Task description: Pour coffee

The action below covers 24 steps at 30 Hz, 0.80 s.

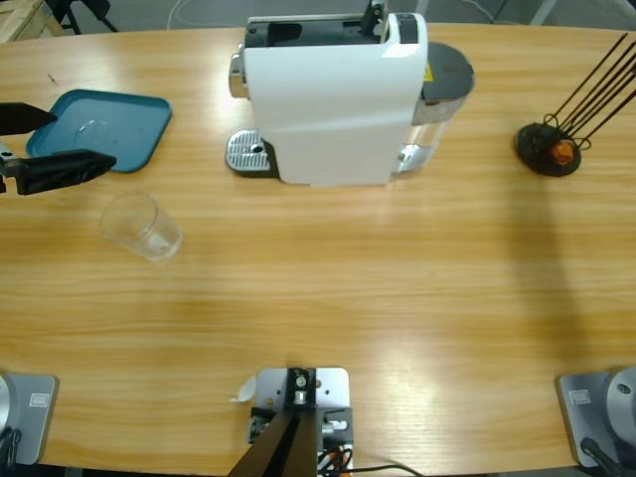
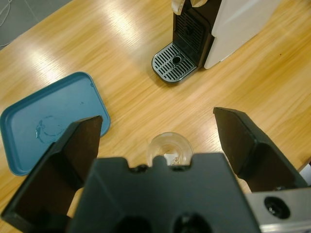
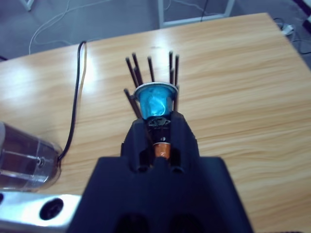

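A clear glass sits on the wooden table in front of the teal tray, and no coffee shows in it or anywhere else. My left gripper hangs open at the left edge, over the tray's near side. In the left wrist view the glass lies just ahead of the open left gripper, partly hidden by its black body. The white coffee machine stands at the back middle, its metal drip grid to the left. My right gripper is closed on a blue capsule, and it is outside the high view.
A black capsule stand with thin rods and an orange capsule is at the back right. In the right wrist view a blue capsule is held at my fingertips, in front of those rods. The machine's clear water tank and a black cable are to the left.
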Motion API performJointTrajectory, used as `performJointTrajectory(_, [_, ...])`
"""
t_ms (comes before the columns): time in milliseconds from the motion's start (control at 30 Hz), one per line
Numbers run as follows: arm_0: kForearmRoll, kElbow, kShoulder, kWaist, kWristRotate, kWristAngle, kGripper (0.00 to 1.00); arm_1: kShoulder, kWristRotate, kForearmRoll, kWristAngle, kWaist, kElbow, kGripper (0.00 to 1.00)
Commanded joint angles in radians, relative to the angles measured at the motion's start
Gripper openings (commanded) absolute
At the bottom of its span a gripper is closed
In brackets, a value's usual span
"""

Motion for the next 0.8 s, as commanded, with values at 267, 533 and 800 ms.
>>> performJointTrajectory(267, [-0.01,-0.002,0.019,-0.041,-0.007,0.0,1.0,-0.194,0.002,0.252,-0.019,0.324,-0.17,0.0])
performJointTrajectory(533, [0.001,0.001,-0.028,-0.056,-0.004,0.003,1.0,0.075,-0.204,0.263,0.204,0.679,-0.393,0.0])
performJointTrajectory(800, [0.009,0.021,-0.053,-0.057,0.0,0.001,1.0,0.315,-0.511,0.367,0.506,0.751,-0.586,0.0])
